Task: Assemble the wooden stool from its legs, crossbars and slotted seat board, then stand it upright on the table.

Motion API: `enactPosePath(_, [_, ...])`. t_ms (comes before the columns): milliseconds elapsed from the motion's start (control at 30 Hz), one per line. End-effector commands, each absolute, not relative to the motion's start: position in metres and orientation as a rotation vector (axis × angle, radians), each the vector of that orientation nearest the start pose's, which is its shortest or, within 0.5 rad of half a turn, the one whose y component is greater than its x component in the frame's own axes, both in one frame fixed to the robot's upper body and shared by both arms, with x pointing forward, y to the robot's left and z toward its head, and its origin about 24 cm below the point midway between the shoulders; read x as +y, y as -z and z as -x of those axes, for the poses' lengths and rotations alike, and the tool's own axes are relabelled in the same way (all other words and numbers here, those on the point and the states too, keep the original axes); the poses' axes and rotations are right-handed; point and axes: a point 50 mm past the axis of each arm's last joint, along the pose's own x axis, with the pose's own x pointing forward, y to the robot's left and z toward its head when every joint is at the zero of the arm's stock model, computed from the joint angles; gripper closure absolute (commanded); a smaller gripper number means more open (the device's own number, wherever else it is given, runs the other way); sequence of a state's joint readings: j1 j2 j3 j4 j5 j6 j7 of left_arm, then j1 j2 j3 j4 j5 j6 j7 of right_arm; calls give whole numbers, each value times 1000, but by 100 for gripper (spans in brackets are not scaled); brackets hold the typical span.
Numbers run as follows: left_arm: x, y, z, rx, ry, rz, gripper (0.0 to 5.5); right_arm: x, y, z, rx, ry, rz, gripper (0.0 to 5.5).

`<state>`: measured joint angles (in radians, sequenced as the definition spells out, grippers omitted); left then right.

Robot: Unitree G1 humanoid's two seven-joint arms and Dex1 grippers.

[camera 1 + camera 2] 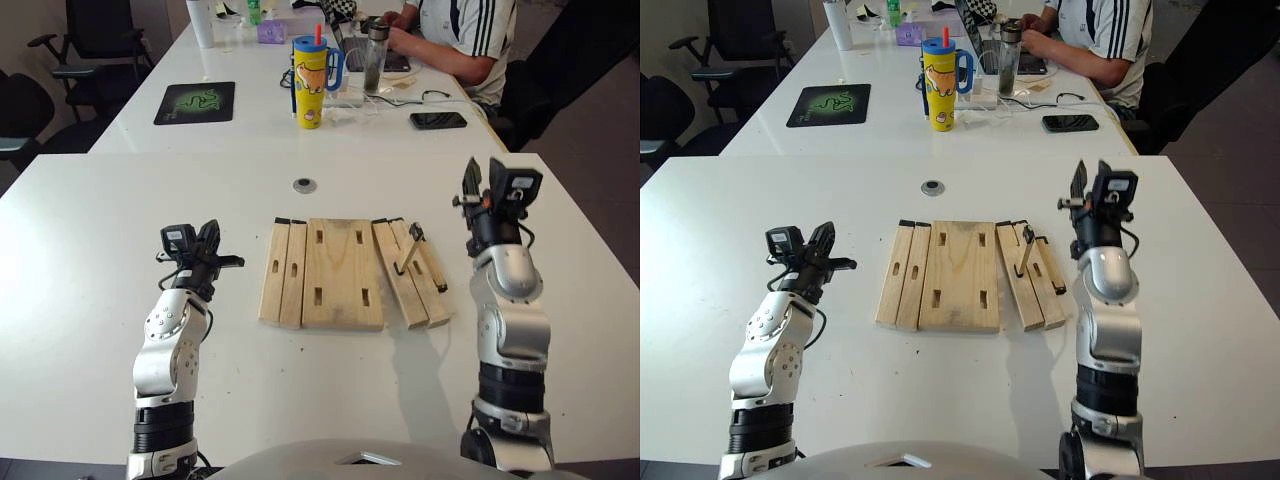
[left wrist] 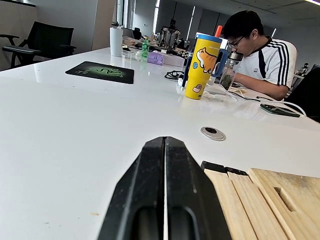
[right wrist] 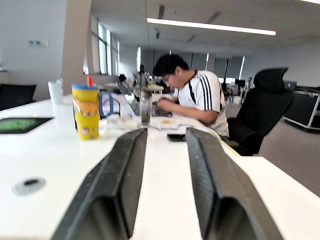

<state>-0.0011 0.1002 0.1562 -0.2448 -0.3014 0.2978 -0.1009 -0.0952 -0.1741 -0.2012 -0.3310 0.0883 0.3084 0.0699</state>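
Seat board [image 1: 343, 272] lies flat on table [image 1: 110, 215], unassembled; left hand [image 1: 211, 240] clenched empty, right hand [image 1: 1090, 172] released.

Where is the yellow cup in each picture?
Left eye view: yellow cup top centre.
Right eye view: cup top, just left of centre.
Left wrist view: cup beyond the left tool.
Right wrist view: cup beyond the right tool, near the bottle.
Shared landmark: round grommet, nearer than the cup.

Bare table [image 1: 100, 230] lies between the left gripper [image 1: 210, 232] and the left slats [image 1: 283, 272]. A narrower strip separates the right gripper [image 1: 1088, 178] from the right slats [image 1: 425, 290], where a tilted stick [image 1: 408, 250] juts up. A flush grommet [image 1: 303, 185] sits beyond the seat board [image 1: 343, 272].
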Motion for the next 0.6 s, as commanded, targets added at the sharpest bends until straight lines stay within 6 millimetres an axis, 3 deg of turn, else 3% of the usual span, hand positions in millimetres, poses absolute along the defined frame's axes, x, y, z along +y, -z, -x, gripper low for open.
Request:
enactPosePath(33, [189,-76,-243,10,-9,198,550,-215,-107,-233,-22,-14,124,407])
enactPosePath(233, [187,-74,-237,10,-33,208,550,-204,-97,-211,177,-202,65,341])
enactPosePath(467, [186,-73,-233,10,-50,213,550,-184,-84,-199,545,-379,12,204])
enactPosePath(600, [185,-74,-233,11,-48,215,550,-182,-76,-194,665,-390,48,204])
